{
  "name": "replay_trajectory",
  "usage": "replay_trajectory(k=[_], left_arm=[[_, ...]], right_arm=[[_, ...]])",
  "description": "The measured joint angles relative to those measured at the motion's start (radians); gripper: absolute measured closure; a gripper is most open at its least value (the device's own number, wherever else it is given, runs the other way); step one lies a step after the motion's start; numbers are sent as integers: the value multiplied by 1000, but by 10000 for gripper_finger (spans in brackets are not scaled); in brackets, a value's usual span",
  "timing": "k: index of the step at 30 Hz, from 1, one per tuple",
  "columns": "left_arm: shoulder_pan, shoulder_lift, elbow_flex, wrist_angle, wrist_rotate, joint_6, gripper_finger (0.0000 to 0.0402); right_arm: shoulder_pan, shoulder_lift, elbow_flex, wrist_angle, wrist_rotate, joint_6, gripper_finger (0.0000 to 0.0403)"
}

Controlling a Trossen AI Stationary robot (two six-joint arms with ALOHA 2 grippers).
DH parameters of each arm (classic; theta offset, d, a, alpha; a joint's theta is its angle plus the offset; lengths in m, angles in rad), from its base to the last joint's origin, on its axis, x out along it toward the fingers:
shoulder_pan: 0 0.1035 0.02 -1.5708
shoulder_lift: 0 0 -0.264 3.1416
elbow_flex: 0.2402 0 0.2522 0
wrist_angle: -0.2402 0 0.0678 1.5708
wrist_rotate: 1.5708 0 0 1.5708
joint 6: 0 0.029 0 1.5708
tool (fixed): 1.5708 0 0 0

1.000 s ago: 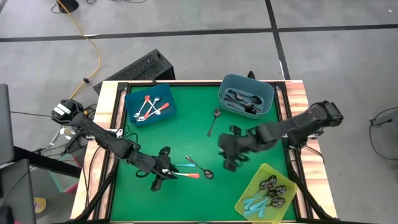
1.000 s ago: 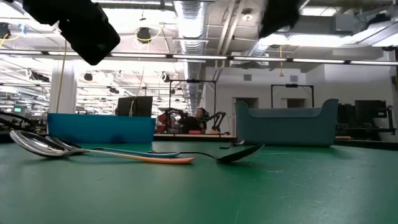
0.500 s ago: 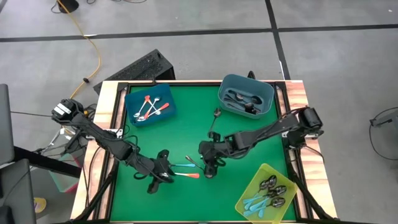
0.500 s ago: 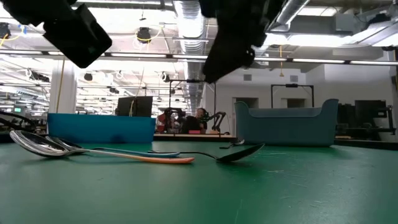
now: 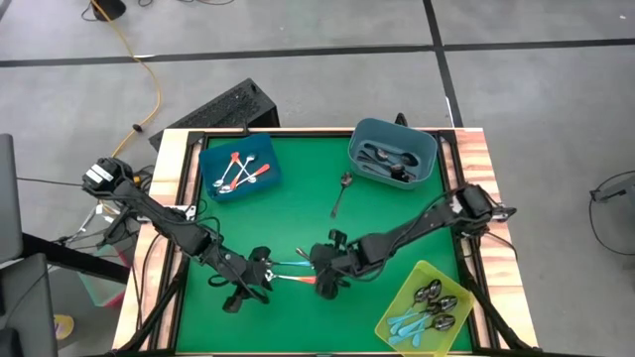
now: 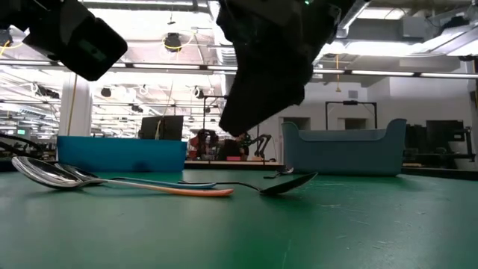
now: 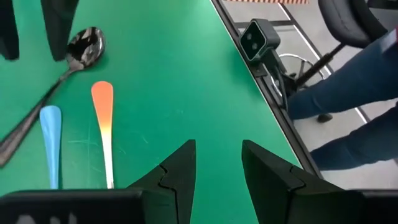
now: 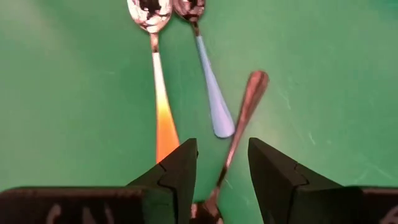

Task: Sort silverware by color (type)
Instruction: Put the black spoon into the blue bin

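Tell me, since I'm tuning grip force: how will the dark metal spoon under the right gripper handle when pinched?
The dark metal spoon looks thin and rigid, probably light. Its glossy handle lies flat, so the right gripper might slip.

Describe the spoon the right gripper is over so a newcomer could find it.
On the green table, three spoons lie near the front edge. The right gripper hovers open over the plain metal spoon; its neighbours have an orange handle and a light blue handle.

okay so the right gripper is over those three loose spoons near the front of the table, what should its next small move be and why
Probably lower the right gripper straight onto the dark-handled spoon: its open fingers already straddle that handle, while the orange-handled spoon and blue-handled spoon lie just beside it, so a careful straight descent avoids catching them.
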Motion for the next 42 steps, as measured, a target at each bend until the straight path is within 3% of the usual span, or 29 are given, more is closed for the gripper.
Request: replay_trajectory(k=[5, 16, 23, 30, 38, 42], left_arm=[[1, 0, 0, -3, 21, 41, 287], [1, -1, 0, -18, 40, 65, 287], [24, -1, -1, -5, 39, 87, 287], [31, -1, 0, 3, 39, 95, 287], [39, -1, -1, 5, 46, 107, 287], [39, -1, -1, 5, 50, 109, 287]], right_arm=[[15, 49, 35, -28, 51, 41, 246], [29, 128, 41, -9, 58, 166, 246], [31, 128, 39, -95, 67, 219, 252], [31, 128, 39, -139, 53, 223, 293], [19, 125, 39, -141, 15, 222, 390], [15, 124, 39, -139, 3, 260, 389]])
